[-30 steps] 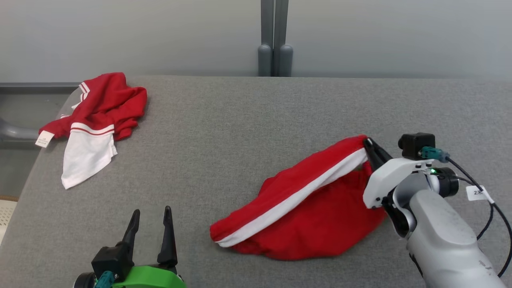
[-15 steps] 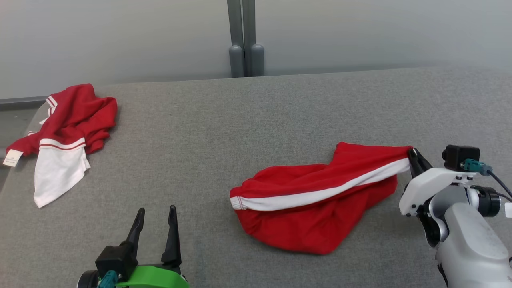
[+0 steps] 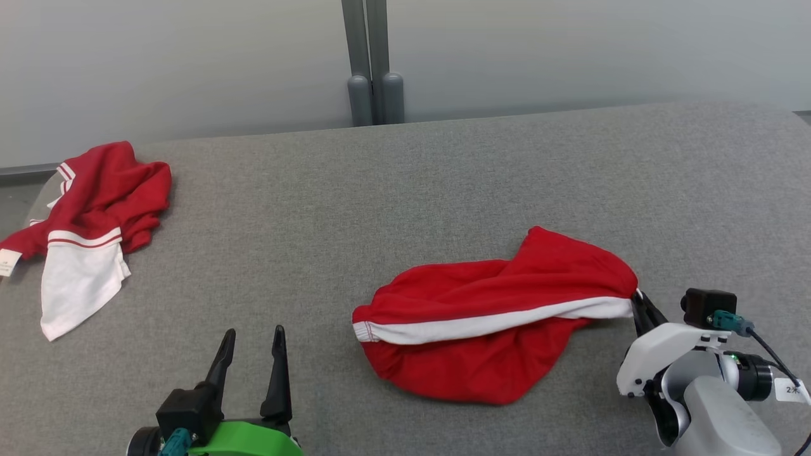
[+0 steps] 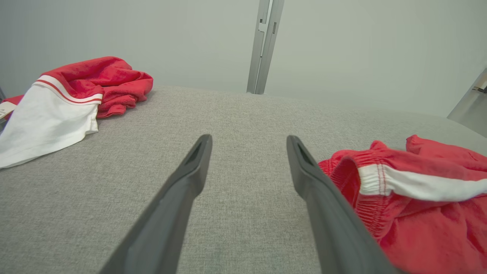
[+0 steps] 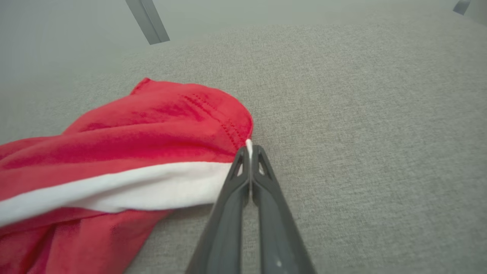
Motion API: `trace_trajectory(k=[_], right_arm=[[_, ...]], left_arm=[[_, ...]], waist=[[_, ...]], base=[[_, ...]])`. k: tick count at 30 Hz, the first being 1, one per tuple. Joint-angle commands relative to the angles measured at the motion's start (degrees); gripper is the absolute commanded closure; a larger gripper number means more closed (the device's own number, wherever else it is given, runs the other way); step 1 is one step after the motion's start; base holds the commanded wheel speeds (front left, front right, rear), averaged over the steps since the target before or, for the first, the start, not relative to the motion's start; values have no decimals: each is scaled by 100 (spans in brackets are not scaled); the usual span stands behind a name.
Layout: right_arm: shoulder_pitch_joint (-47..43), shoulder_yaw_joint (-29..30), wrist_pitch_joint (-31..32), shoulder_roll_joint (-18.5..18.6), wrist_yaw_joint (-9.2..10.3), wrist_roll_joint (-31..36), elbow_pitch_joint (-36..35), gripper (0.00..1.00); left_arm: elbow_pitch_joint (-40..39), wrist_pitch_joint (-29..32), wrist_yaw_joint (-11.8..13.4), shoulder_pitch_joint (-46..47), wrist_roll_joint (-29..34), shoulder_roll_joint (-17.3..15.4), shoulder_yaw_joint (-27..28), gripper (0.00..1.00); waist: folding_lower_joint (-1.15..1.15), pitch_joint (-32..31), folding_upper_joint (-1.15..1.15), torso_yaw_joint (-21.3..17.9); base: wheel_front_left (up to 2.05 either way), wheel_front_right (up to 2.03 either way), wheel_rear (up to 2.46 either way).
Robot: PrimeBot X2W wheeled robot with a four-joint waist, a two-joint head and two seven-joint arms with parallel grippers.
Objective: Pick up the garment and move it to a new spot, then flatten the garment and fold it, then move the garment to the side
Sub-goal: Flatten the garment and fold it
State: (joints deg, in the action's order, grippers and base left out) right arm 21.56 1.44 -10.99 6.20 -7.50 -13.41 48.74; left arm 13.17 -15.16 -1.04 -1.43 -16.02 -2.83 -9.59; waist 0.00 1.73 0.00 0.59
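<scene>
The red garment (image 3: 494,323), with a white band running along it, lies crumpled right of the middle of the grey surface (image 3: 380,202). The right claw (image 5: 249,146) is clenched on the band's right end, which seems to sit just off the surface, though that is hard to judge. The left claw (image 3: 253,331) hovers released, near the garment's left end but apart from it. A second red-and-white garment (image 3: 95,215) lies bunched at the surface's far left edge.

Left hand (image 3: 253,331) low with fingers wide apart; right hand (image 3: 637,297) tight on the garment (image 3: 507,288).
</scene>
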Motion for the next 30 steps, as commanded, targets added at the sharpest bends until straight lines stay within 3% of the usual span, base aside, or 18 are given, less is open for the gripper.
trace_trajectory(k=[1,2,3,11,17,30], right_arm=[[-54,2,-55,-12,2,23,61,45],[-49,5,-93,-33,2,18,98,13],[-43,2,-108,-46,2,17,129,0],[-118,-63,-294,-109,2,-39,197,0],[-322,-13,-400,-89,2,-86,-246,0],[-1385,99,-422,-226,2,519,-2960,0]], left_arm=[[3,1,-20,43,47,-11,-9,0],[2,1,-20,43,49,-11,-10,0],[0,1,-18,41,48,-11,-10,0],[-50,1,-2,17,52,-11,8,0],[-139,1,-1,-17,31,-11,67,0],[-318,1,78,-151,-77,-11,69,0]], waist=[[0,-1,0,-10],[0,-2,0,-17],[0,-4,0,-24],[0,-22,0,-80],[0,-90,0,-120],[0,-337,0,-227]], base=[[0,0,0],[0,0,0],[0,0,0],[0,0,0],[0,0,0],[0,0,0]])
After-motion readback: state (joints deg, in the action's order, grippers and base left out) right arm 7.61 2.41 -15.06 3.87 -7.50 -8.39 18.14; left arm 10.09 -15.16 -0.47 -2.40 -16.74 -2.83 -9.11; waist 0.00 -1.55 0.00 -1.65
